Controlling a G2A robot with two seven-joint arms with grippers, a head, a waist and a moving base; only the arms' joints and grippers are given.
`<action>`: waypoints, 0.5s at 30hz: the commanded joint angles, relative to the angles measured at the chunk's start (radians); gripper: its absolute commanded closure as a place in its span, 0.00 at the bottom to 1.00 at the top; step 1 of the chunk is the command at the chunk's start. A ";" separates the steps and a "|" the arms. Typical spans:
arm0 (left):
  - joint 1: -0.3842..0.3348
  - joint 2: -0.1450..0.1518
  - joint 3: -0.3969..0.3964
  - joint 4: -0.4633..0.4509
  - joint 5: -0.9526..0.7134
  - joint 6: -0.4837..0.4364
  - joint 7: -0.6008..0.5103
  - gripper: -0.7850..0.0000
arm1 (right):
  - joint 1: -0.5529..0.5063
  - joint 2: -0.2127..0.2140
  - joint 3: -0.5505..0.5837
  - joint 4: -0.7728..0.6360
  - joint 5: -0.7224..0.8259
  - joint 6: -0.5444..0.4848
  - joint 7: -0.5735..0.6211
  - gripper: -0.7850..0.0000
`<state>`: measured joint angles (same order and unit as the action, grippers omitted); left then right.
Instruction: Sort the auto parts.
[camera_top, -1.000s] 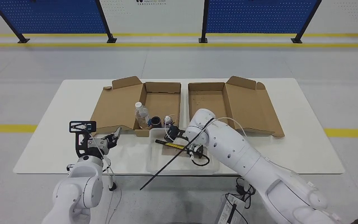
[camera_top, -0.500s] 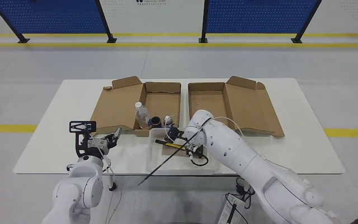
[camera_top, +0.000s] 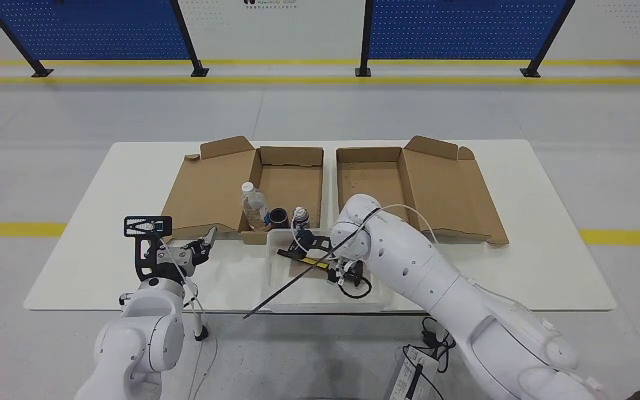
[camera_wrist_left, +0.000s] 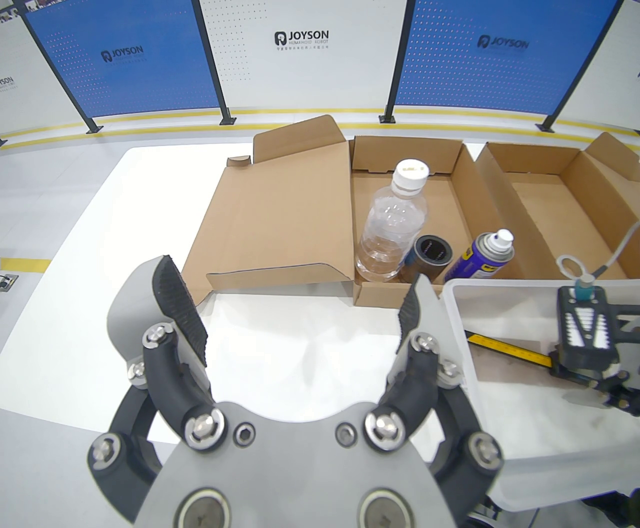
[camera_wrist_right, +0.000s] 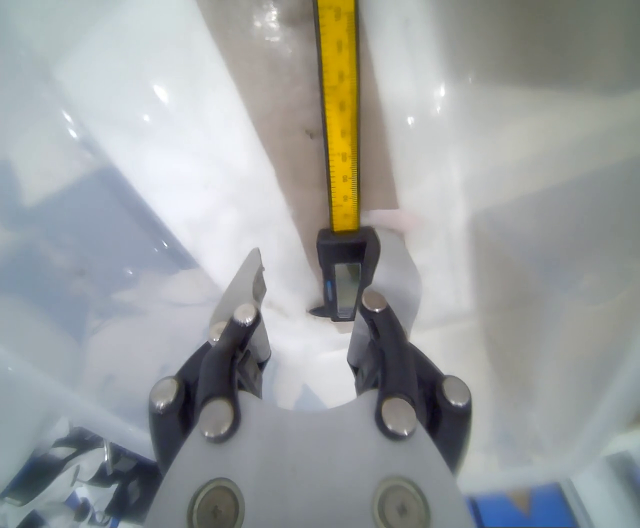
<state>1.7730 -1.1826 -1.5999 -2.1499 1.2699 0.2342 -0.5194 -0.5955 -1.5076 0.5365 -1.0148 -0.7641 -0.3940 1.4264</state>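
Observation:
A yellow caliper (camera_wrist_right: 341, 115) with a black digital head lies in the white bin (camera_top: 281, 292) at the table's front middle; it also shows as a caliper (camera_top: 312, 261) from above. My right gripper (camera_wrist_right: 310, 285) is low inside the bin and open, its fingertips on either side of the caliper's black head, which sits close to one finger. My left gripper (camera_wrist_left: 295, 285) hangs open and holds nothing over the table's front left, also seen as the left gripper (camera_top: 205, 240) from above. A clear bottle (camera_wrist_left: 390, 225), a black cylinder (camera_wrist_left: 432, 252) and a blue spray can (camera_wrist_left: 482, 255) stand in the left cardboard box (camera_top: 290, 180).
A second open cardboard box (camera_top: 375, 185) sits to the right of the first, with nothing visible in it. Both boxes have flaps spread outward. A thin black line (camera_top: 270, 300) runs from the right arm past the table's front edge.
The right arm has shifted a little to the left inside the bin, and the thin black line's end moved left with it. The left arm has not moved.

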 joint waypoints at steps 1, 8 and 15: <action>0.000 0.000 0.000 0.000 0.000 0.000 0.000 0.00 | 0.003 0.004 -0.005 -0.008 0.002 0.004 0.003 0.51; 0.000 0.000 0.000 0.000 0.000 0.000 0.000 0.00 | 0.011 0.007 -0.021 -0.027 -0.069 0.055 0.023 0.51; 0.000 0.000 0.000 0.000 0.000 0.000 0.000 0.00 | 0.015 -0.004 -0.038 0.007 -0.078 0.055 0.011 0.51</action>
<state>1.7730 -1.1826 -1.5999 -2.1499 1.2699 0.2342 -0.5194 -0.5818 -1.5101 0.4996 -1.0142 -0.8429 -0.3397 1.4407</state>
